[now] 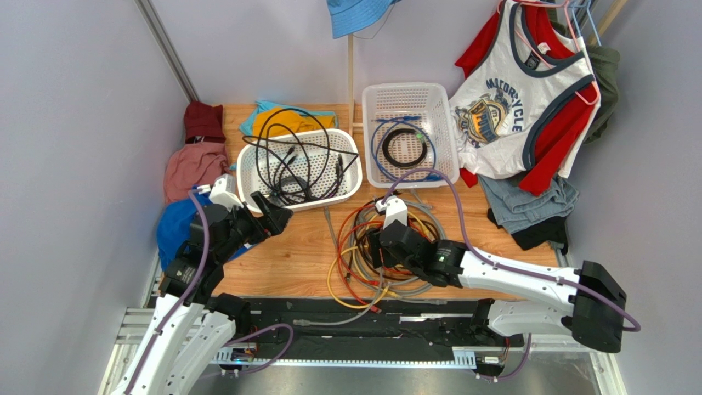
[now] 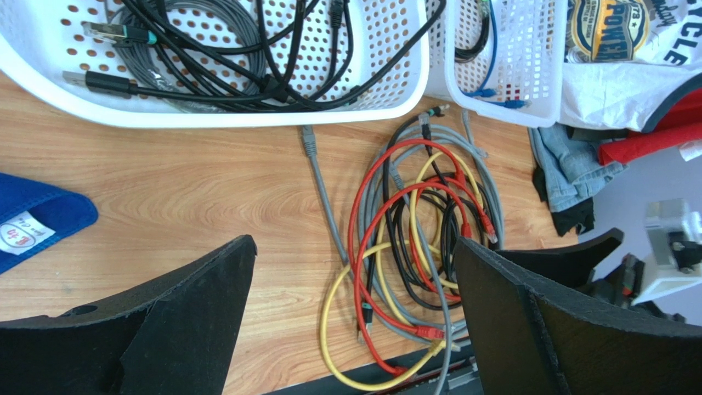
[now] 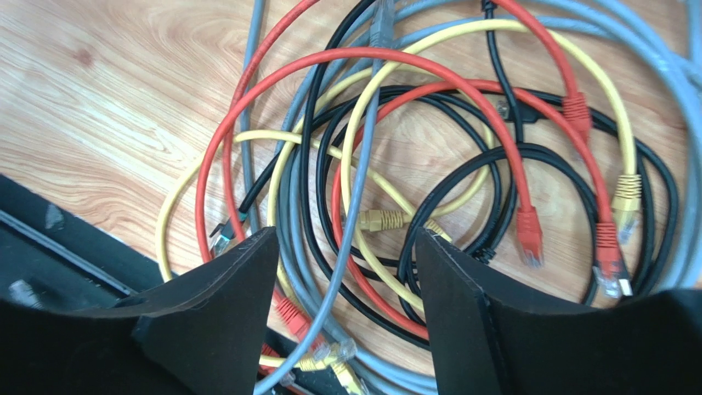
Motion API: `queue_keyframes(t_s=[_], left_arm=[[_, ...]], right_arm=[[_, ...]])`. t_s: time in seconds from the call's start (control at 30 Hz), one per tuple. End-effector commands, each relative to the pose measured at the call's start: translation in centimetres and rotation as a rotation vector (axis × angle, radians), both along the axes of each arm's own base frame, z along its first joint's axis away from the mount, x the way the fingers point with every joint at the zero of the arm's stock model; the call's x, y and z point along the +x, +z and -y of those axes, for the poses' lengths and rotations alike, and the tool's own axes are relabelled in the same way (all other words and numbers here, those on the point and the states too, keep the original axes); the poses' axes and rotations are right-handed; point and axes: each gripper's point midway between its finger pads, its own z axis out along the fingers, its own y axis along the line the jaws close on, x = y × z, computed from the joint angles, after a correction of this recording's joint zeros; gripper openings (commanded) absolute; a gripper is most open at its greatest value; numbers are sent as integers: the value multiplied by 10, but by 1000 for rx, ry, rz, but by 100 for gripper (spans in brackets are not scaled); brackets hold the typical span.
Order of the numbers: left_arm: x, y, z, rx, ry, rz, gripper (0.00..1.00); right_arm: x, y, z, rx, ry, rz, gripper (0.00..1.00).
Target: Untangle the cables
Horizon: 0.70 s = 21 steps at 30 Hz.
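the right end effector (image 3: 346,309) hangs low over the tangle of cables (image 3: 387,164), its two dark fingers (image 3: 206,321) spread apart. a grey cable and some yellow plug ends lie in the gap beneath them, but nothing is pinched. in the top view this end effector (image 1: 375,245) sits over the middle of the tangle (image 1: 353,284), which lies on the wooden tabletop (image 1: 288,263) near its middle, just ahead of the black rail at the near edge. the tangle is made of red, yellow, black and grey loops laid over one another, with red and yellow plugs on its right side.

the left end effector (image 2: 354,325) is spread wide and holds nothing, with bare tabletop (image 2: 189,189) under it. from above it (image 1: 272,218) hovers beside the near left corner of the left white basket (image 1: 301,203), left of the tangle (image 2: 412,239) and apart from it. a single grey cable (image 2: 321,189) runs from near that basket (image 2: 206,115) down into the tangle.

the left basket holds loose black cables (image 1: 297,160). the right white basket (image 1: 409,89), touching it on the far right, holds a coiled black cable (image 1: 406,148) and a blue one. a printed tank top (image 1: 511,107) hangs at the far right above folded jeans (image 1: 527,202), and a blue cloth (image 1: 177,226) lies at the left edge.
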Motion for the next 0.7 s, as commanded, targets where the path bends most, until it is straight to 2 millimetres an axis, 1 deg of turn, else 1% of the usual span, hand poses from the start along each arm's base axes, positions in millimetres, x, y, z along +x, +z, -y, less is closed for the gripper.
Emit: queue_keyframes(t_s=[0.0, 0.07, 0.13, 0.17, 0.2, 0.23, 0.27, 0.33, 0.37, 0.43, 0.47, 0.53, 0.57, 0.67], left_arm=[[6, 9, 12, -34, -47, 36, 99], [8, 3, 16, -39, -61, 21, 99], [8, -3, 18, -41, -70, 5, 99], [9, -5, 20, -44, -76, 2, 99], [10, -8, 20, -40, -77, -4, 99], [10, -10, 20, -39, -80, -10, 99], [10, -13, 20, -37, -80, -18, 99], [10, -15, 21, -36, -81, -21, 99], [10, -16, 21, -36, -81, -19, 99], [9, -18, 21, -32, -82, -24, 99], [9, -18, 21, -33, -82, -26, 99], [9, -19, 21, -34, -86, -28, 99], [8, -19, 21, -34, -88, -28, 99], [7, -22, 22, -32, -91, -34, 99]], right_arm=[[2, 37, 2, 56, -4, 48, 67], [1, 37, -2, 55, 11, 41, 65], [0, 36, -8, 56, 37, 33, 60], [0, 30, -12, 43, 46, 22, 53], [0, 29, -16, 47, 56, 21, 47], [-2, 29, -22, 55, 80, 6, 36], [-3, 22, -28, 43, 98, -10, 33], [-6, 23, -43, 62, 139, -14, 31], [-7, 15, -49, 42, 154, -24, 31], [-8, 13, -60, 28, 184, -29, 34], [-7, 1, -63, -7, 190, -47, 34], [-6, -8, -67, -34, 195, -61, 34], [-6, -15, -70, -54, 196, -72, 34], [-2, -27, -68, -88, 174, -74, 35]])
